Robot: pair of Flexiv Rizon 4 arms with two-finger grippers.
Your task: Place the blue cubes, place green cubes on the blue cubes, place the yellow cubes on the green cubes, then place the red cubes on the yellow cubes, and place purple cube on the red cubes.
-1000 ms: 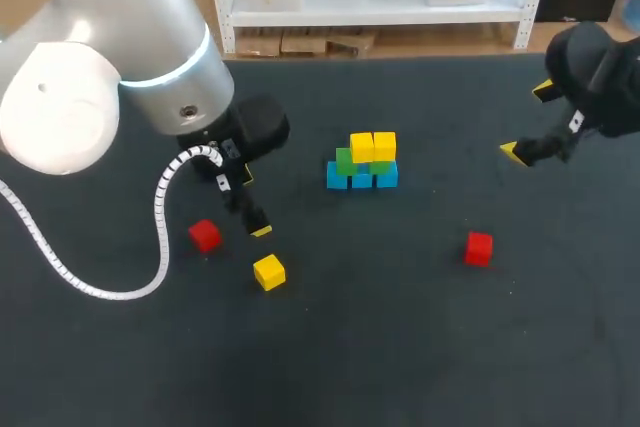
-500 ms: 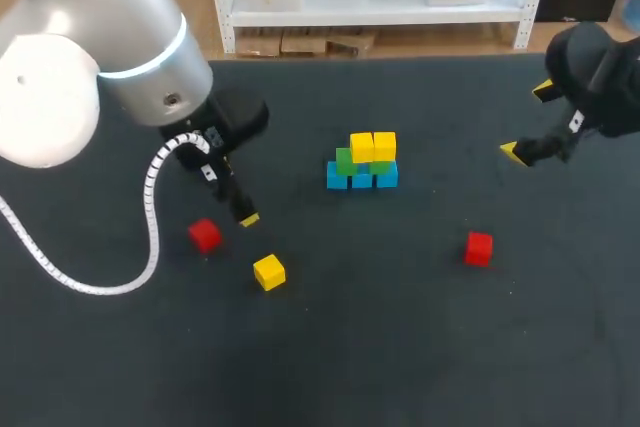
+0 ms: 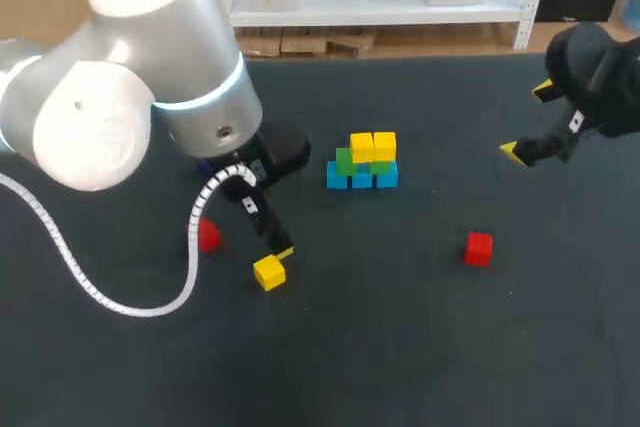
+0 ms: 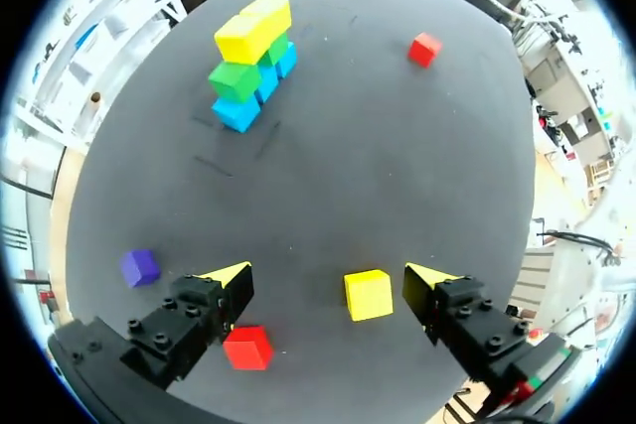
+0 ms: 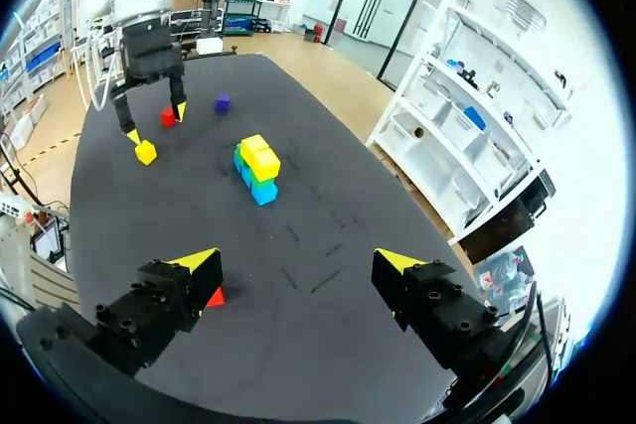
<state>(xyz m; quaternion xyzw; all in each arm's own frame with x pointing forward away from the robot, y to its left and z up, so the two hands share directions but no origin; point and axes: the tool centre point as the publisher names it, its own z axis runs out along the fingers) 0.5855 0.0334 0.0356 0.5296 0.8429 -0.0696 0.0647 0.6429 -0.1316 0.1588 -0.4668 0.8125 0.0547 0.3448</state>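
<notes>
The surface [image 3: 400,347] I'm working over is dark and matte, scuffed with a few faint marks. Near its middle a row of blue cubes [image 3: 361,177] carries green cubes [image 3: 346,160], and two yellow cubes [image 3: 373,146] sit on top. My left hand [image 4: 329,275] is spread wide, and a loose yellow cube [image 4: 368,294] lies between its fingers with neither touching it. A red cube [image 4: 247,347] sits just beside one finger, with the purple cube [image 4: 140,267] farther out. My right hand [image 5: 296,261] is spread too, holding nothing, at the surface's right edge. A second red cube [image 3: 478,248] lies alone, well apart from the stack.
</notes>
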